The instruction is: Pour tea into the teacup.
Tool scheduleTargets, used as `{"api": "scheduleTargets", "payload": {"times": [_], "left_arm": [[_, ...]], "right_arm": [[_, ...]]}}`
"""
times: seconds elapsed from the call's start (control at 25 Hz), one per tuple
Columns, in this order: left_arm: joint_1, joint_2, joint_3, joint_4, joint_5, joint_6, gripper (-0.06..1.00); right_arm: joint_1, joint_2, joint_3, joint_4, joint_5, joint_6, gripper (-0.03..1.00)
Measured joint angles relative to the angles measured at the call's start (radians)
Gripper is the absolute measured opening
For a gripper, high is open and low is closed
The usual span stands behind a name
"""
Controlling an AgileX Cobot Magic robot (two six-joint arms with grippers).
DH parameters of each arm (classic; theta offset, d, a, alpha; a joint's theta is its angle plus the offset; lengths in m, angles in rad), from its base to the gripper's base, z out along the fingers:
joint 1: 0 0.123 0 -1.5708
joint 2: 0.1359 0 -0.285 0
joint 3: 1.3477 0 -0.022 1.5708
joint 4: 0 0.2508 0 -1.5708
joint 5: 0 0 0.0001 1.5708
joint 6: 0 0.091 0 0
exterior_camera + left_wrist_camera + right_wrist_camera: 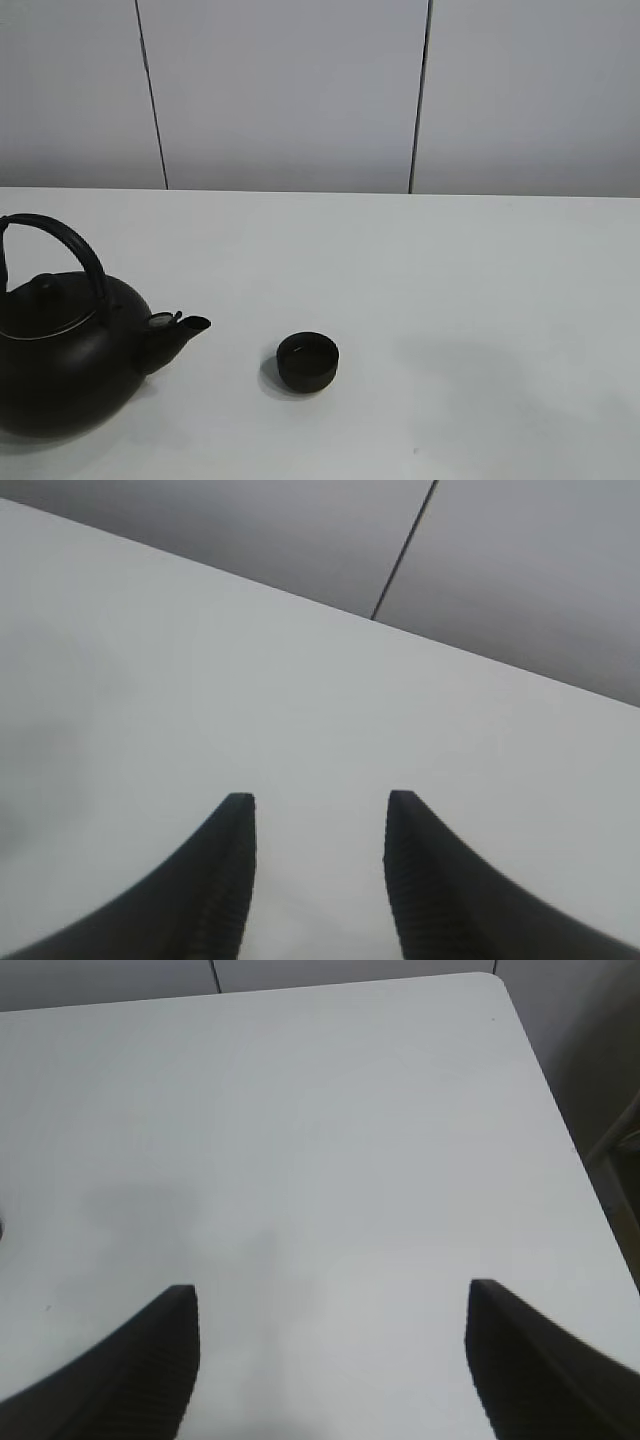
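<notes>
A small matte-black teacup (308, 360) stands on the white table (450, 280), slightly left of the middle near the front. To its left sits a big round black kettle (70, 345) with an arched handle, its spout (185, 328) pointing toward the cup. Neither arm shows in the exterior high view. In the left wrist view my left gripper (320, 810) hangs open over bare table, nothing between its fingers. My right gripper (333, 1295) also stands open, wider, above bare table; only a dark sliver of the cup shows at the left edge of the right wrist view.
Grey wall panels (290, 90) rise behind the table's far edge. The right wrist view shows the table's rounded far corner (490, 980) and its side edge, with darker floor beyond.
</notes>
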Motion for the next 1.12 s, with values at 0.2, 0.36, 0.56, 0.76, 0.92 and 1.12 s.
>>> {"api": "scheduleTargets", "payload": {"times": [0.2, 0.36, 0.56, 0.76, 0.92, 1.12], "left_arm": [[0.084, -0.163, -0.086, 0.028, 0.360, -0.010, 0.31], [0.226, -0.267, -0.089, 0.037, 0.456, 0.027, 0.31], [0.368, -0.320, -0.089, 0.027, 0.513, 0.087, 0.31], [0.386, -0.397, -0.108, -0.045, 0.621, 0.115, 0.31], [0.386, -0.528, -0.176, -0.123, 0.796, 0.215, 0.31], [0.386, -0.748, -0.300, -0.242, 1.031, 0.372, 0.31]], "right_arm": [[0.000, 0.000, 0.000, 0.000, 0.000, 0.000, 0.51], [0.000, 0.000, 0.000, 0.000, 0.000, 0.000, 0.51], [0.000, 0.000, 0.000, 0.000, 0.000, 0.000, 0.51], [0.000, 0.000, 0.000, 0.000, -0.002, 0.000, 0.51], [0.000, 0.000, 0.000, 0.000, 0.000, 0.000, 0.51], [0.000, 0.000, 0.000, 0.000, 0.000, 0.000, 0.51]]}}
